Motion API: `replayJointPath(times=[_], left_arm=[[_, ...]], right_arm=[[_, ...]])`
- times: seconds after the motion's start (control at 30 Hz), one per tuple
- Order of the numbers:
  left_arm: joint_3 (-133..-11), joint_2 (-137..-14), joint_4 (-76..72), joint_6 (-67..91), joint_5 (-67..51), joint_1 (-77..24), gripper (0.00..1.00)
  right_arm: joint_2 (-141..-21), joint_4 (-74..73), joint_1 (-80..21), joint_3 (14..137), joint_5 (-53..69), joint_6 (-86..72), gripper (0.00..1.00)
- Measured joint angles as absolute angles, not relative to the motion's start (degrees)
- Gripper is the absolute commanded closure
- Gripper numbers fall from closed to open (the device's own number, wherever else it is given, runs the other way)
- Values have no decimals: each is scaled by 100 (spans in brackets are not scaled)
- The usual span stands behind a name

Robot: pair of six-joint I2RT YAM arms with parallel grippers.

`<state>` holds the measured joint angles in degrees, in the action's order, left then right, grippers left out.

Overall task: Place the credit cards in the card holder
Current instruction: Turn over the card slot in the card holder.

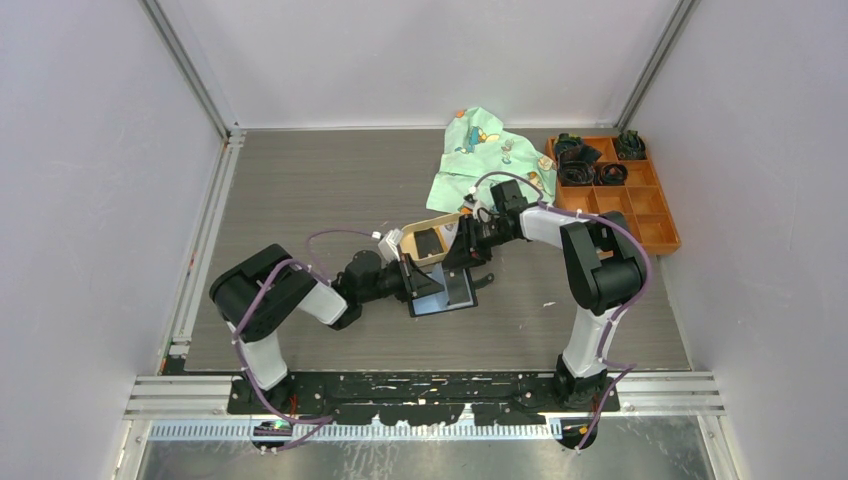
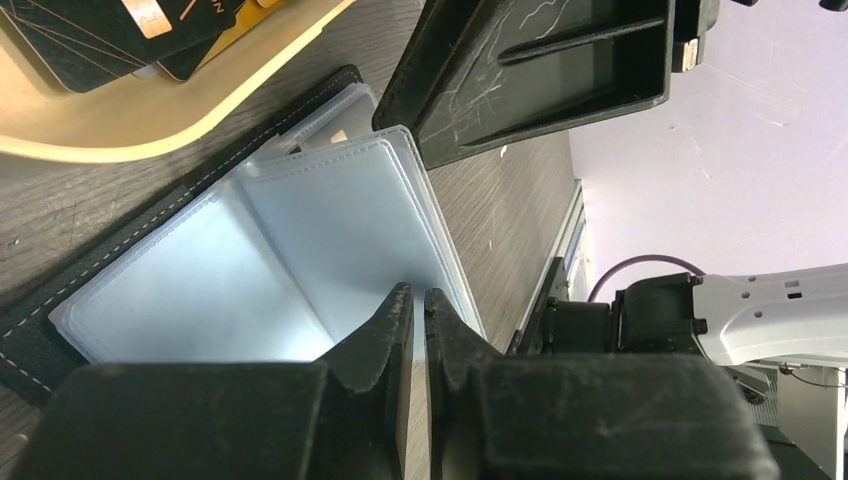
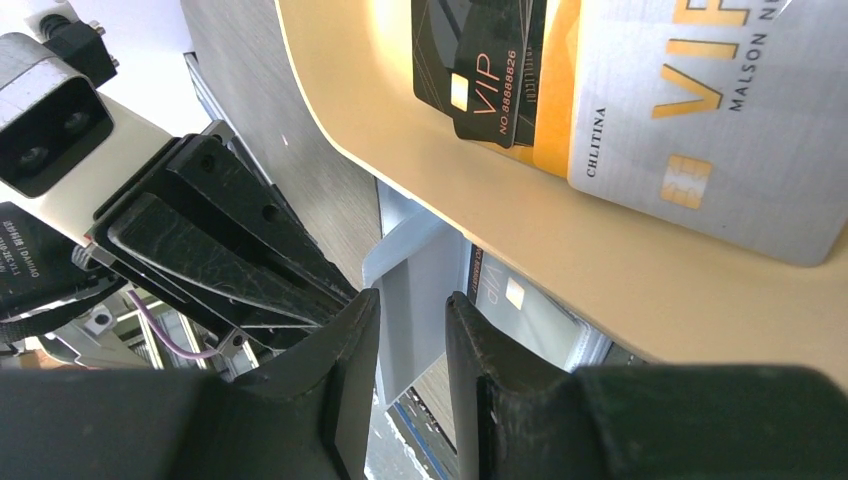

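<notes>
The black stitched leather-like card holder (image 1: 445,293) lies open just beside the tan oval shallow tray (image 3: 560,250), where the thin silver, gold and black plastic credit cards (image 3: 690,120) lie. The left gripper (image 2: 418,305) is pinched almost together at the holder's clear plastic sleeves (image 2: 300,230); whether it has caught a leaf I cannot tell. The right gripper (image 3: 412,310) straddles the raised sleeves, its grip unclear. A tug from either arm would probably drag the light holder or crease a sleeve.

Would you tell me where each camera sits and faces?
Top external: above and behind, looking down at the table; both arms show.
Left wrist: on the left arm, facing the card holder; left gripper shows.
Right wrist: on the right arm, facing the tan tray of credit cards; right gripper shows.
All three show the card holder.
</notes>
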<state>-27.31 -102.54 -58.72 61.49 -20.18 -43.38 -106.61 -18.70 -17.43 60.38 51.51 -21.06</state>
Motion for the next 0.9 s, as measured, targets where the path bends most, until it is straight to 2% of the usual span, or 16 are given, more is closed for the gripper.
replayJointPath(times=[0.6, 0.9], left_arm=[[-2731, -10289, -5728, 6154, -2008, -4331, 91], [-2731, -10289, -5669, 6152, -2008, -4331, 91]], right_arm=[[-10573, -1828, -1758, 6016, 5234, -2112, 61], [-10383, -1922, -1903, 6016, 5103, -1920, 66]])
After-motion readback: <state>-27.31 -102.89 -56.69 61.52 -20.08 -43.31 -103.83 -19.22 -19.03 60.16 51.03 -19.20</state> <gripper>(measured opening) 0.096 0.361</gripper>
